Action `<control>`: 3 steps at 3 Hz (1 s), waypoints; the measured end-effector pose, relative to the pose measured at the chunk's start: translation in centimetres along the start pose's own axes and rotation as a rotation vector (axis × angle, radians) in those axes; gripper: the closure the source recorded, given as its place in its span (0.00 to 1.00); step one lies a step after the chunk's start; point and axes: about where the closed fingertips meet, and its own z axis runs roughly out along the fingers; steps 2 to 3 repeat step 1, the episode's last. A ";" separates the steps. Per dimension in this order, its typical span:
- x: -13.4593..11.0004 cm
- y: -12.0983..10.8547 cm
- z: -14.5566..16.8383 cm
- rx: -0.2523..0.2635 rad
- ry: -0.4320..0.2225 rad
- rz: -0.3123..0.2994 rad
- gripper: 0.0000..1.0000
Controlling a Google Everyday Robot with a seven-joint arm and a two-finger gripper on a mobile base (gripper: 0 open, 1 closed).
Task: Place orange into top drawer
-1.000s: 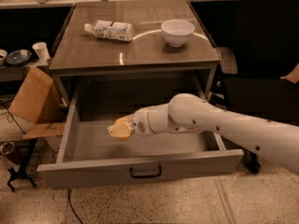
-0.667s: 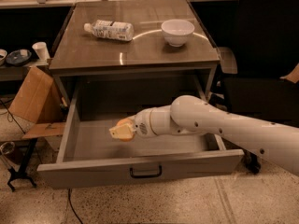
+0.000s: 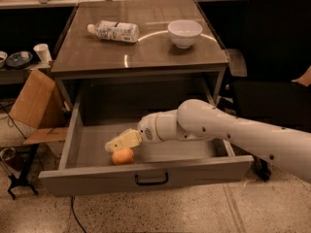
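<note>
- The gripper (image 3: pixel 121 141) sits inside the open top drawer (image 3: pixel 204 172), on the white arm (image 3: pixel 228 130) that reaches in from the right. The gripper is wide open.
- The orange (image 3: pixel 123 156) lies on the drawer floor just below the gripper's tip, close behind the front panel.
- Behind and above the gripper, on the table top (image 3: pixel 146 57), a plastic bottle (image 3: pixel 114 31) lies on its side.
- A white bowl (image 3: pixel 184 33) stands to the bottle's right.

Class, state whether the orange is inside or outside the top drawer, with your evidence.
Inside. The orange lies on the floor of the open top drawer, behind its front panel, just below the gripper.
</note>
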 end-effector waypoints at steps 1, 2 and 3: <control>0.0 0.0 0.0 0.000 0.000 0.000 0.00; 0.0 0.0 0.0 0.000 0.000 0.000 0.00; 0.0 0.0 0.0 0.000 0.000 0.000 0.00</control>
